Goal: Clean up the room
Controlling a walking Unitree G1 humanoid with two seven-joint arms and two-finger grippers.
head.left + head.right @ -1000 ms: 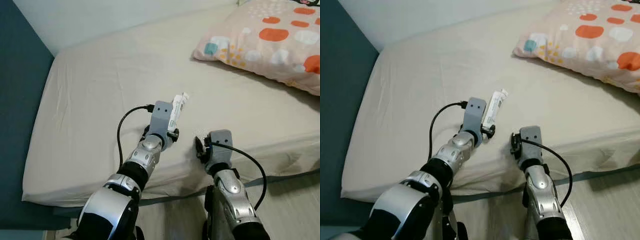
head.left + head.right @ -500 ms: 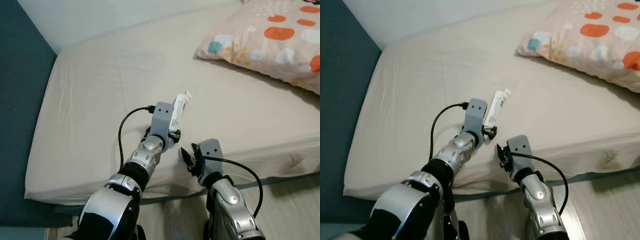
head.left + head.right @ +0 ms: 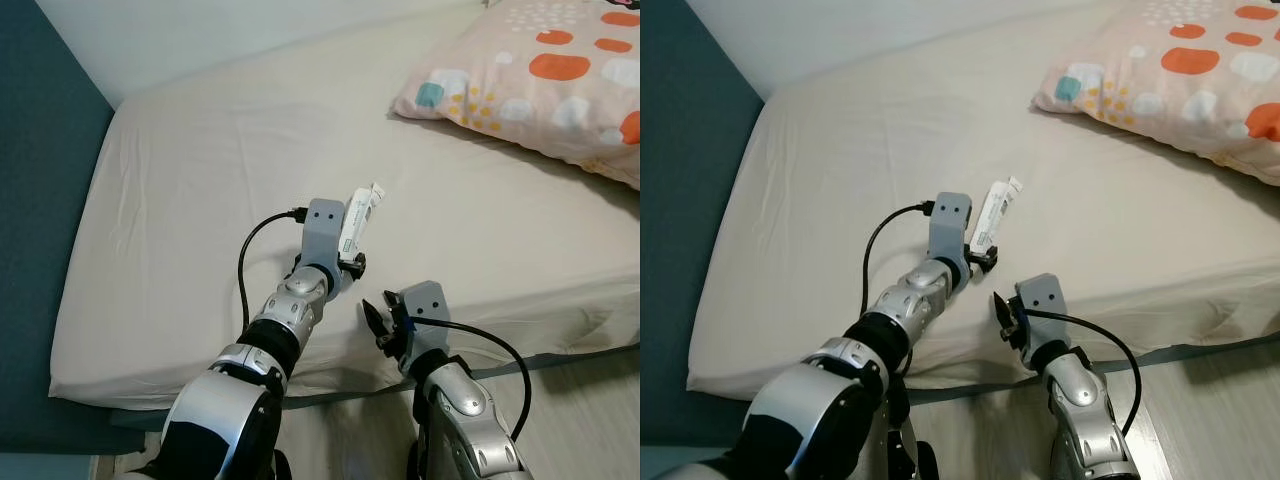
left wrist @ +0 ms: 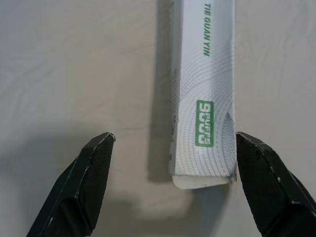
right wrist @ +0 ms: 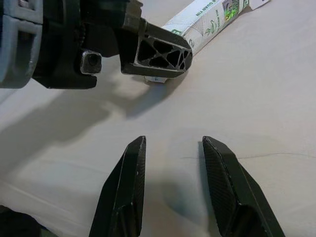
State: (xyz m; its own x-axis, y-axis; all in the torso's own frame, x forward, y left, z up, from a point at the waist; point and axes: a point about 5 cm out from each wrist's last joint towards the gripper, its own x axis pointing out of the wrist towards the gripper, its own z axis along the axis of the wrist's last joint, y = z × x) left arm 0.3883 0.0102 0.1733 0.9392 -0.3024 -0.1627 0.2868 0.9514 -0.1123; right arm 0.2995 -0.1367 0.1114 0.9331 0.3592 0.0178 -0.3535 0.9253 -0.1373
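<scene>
Between left gripper (image 4: 173, 163) fingers, packet (image 4: 203, 94)

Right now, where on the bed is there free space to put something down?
The sheet is bare between the wall-side edge and the left gripper, and between packet and pillow. It is crowded near the front edge, where the right gripper waits.

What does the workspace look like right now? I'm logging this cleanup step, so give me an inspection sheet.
Surface: beige bed sheet, smooth, lightly creased.
Job's things: long white paper packet with green print lying flat on the sheet.
Clutter: nothing seen.
Grippers: left claw open, fingers either side of the packet's near end, not gripping; right claw open, low over the sheet near the bed edge.
Cables: black cable looping from the left wrist; another along the right arm.
Surroundings: pink pillow with orange and white spots, dark teal headboard, pale wood floor.
</scene>
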